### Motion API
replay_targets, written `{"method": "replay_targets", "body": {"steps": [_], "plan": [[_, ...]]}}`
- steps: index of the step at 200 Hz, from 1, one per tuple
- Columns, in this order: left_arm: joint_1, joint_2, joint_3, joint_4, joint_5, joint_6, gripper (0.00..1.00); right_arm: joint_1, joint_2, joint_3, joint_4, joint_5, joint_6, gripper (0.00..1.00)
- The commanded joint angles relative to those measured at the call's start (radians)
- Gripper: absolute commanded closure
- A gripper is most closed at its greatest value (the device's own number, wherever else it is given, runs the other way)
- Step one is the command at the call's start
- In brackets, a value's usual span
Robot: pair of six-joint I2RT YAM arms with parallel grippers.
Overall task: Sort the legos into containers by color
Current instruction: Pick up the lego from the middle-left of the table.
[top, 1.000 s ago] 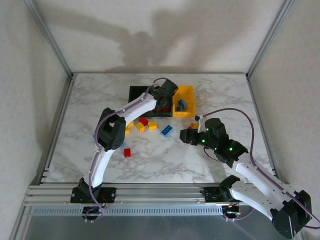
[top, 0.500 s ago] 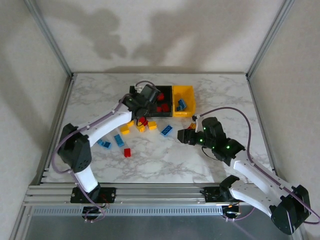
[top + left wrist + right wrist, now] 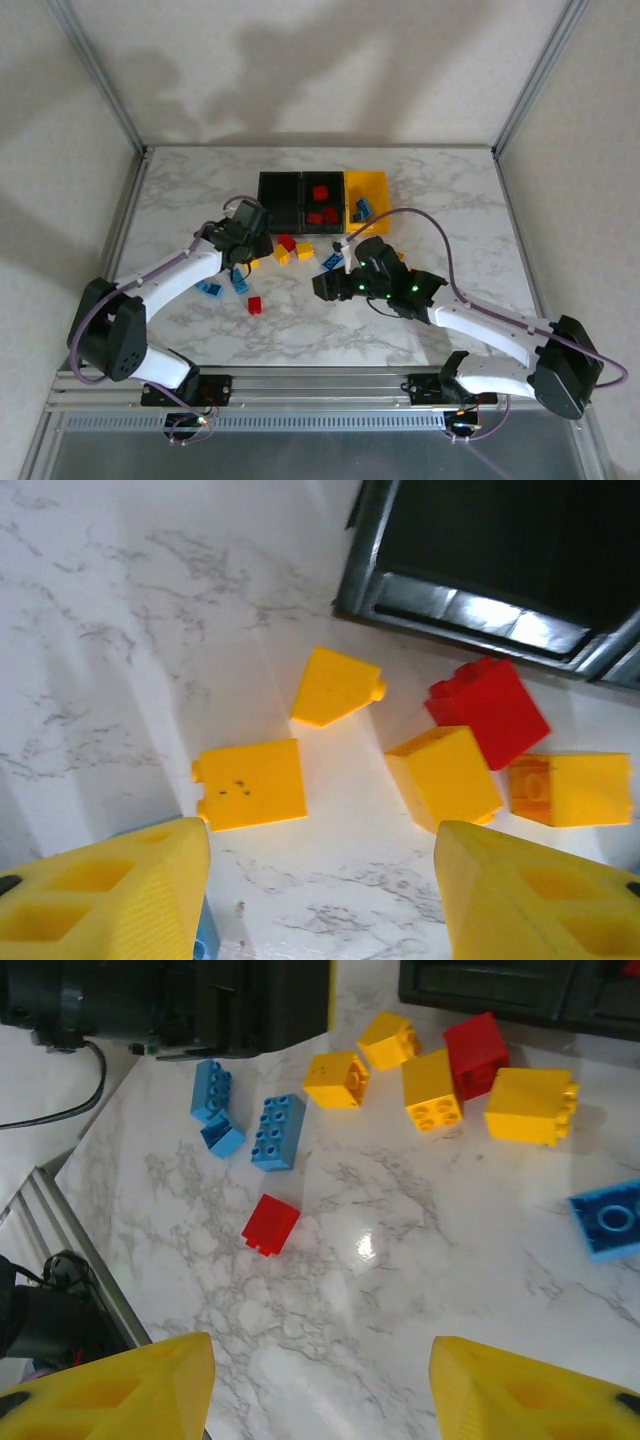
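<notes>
The right wrist view's edge crops 1 blue lego [image 3: 608,1220].

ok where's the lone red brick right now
In the top view the lone red brick lies on the table left of centre, just on the near side of the long blue brick, touching nothing.

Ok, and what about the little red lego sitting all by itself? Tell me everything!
The red lego is a small, blocky brick of shiny red plastic. It lies on the white marbled table, seemingly tipped on its side, its studs poking sideways. Nothing touches it: it sits apart from the pile, on the arms' side, with the blue legos its closest neighbours.
</notes>
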Motion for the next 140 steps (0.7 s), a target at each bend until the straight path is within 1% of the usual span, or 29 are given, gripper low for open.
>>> {"method": "replay_targets", "body": {"steps": [1,25,40,69,140], "plan": [[0.024,0.015,-0.024,0.038,0.034,-0.004,0.37,0.019,0.027,0.045,0.034,0.032,-0.023,0.42],[0.037,0.051,-0.033,0.060,0.045,0.004,0.37,0.021,0.016,0.044,0.028,0.048,-0.021,0.41],[0.043,0.081,-0.033,0.062,0.032,0.009,0.35,0.020,0.004,0.040,0.019,0.055,-0.021,0.42],[0.062,0.135,-0.047,0.077,0.015,0.011,0.34,0.021,-0.022,0.024,0.006,0.069,-0.015,0.42],[0.078,0.210,-0.049,0.108,0.008,0.022,0.36,0.021,-0.042,0.008,0.002,0.086,-0.009,0.42]]}}
